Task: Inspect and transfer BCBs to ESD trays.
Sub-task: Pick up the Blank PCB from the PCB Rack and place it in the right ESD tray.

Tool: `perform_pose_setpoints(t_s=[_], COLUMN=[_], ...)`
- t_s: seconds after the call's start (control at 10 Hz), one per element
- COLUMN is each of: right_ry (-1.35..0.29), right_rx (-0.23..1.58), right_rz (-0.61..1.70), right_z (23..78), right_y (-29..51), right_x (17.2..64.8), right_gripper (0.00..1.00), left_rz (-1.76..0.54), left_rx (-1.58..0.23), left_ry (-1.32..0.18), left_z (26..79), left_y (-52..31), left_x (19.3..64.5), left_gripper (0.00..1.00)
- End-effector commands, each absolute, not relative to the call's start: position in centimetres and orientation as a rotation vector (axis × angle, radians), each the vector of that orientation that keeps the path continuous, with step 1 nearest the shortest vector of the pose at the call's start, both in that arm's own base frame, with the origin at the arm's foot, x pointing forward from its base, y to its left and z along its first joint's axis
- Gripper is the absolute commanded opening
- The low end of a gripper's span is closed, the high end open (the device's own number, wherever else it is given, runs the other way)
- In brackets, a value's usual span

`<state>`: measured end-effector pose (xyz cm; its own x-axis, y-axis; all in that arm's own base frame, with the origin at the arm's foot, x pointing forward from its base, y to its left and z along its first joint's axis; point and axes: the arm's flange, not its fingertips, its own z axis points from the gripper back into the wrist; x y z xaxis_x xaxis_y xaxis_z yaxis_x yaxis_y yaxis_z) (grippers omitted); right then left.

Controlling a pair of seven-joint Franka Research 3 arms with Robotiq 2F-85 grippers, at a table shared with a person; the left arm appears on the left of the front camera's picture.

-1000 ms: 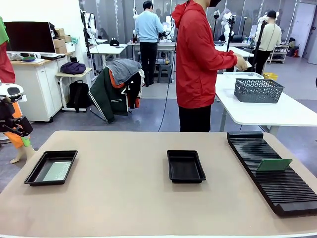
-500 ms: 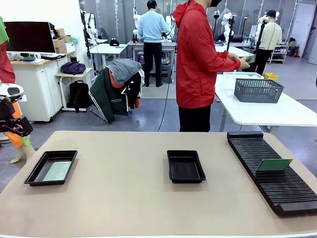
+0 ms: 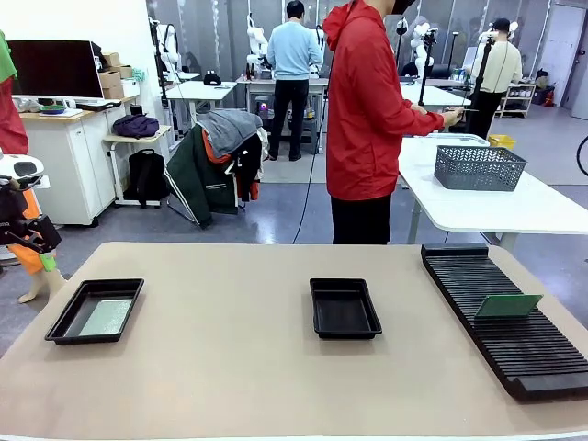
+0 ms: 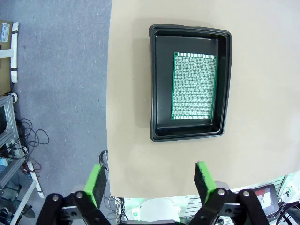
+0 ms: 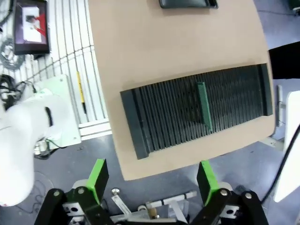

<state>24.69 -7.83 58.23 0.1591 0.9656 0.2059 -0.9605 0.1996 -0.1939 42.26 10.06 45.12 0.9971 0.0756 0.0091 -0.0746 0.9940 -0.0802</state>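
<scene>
The left gripper [image 4: 149, 180] and right gripper [image 5: 152, 178] are hovering open, empty. A board [image 3: 508, 306] is standing in the rack [image 3: 459, 276]. Next, the right gripper is probably pinching it edgewise for the tray [image 3: 345, 333] left of the rack.

The left black two-finger gripper with green pads [image 4: 149, 183] hangs high and points straight down, its jaws spread wide and empty. The right black green-padded gripper [image 5: 153, 179] faces down likewise, fingers wide apart, gripping nothing. The white left arm [image 3: 16, 168] sits folded at the left edge.
</scene>
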Motion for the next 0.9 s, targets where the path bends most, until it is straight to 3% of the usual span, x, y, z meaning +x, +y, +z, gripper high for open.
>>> perform_pose_setpoints(t_s=[0.0, 0.8], right_ry=[-0.292, -0.255], right_rx=[-0.093, -0.163], right_rz=[1.43, 1.512], right_z=[55.9, 46.8], right_y=[-8.0, -7.8], right_x=[27.0, 36.3], right_gripper=[1.0, 1.0], left_rz=[0.078, 0.078], left_rx=[-0.081, -0.081], left_ry=[-0.022, -0.022], left_z=[45.0, 45.0], left_y=[10.0, 10.0], left_x=[42.2, 42.2], left_gripper=[1.0, 1.0])
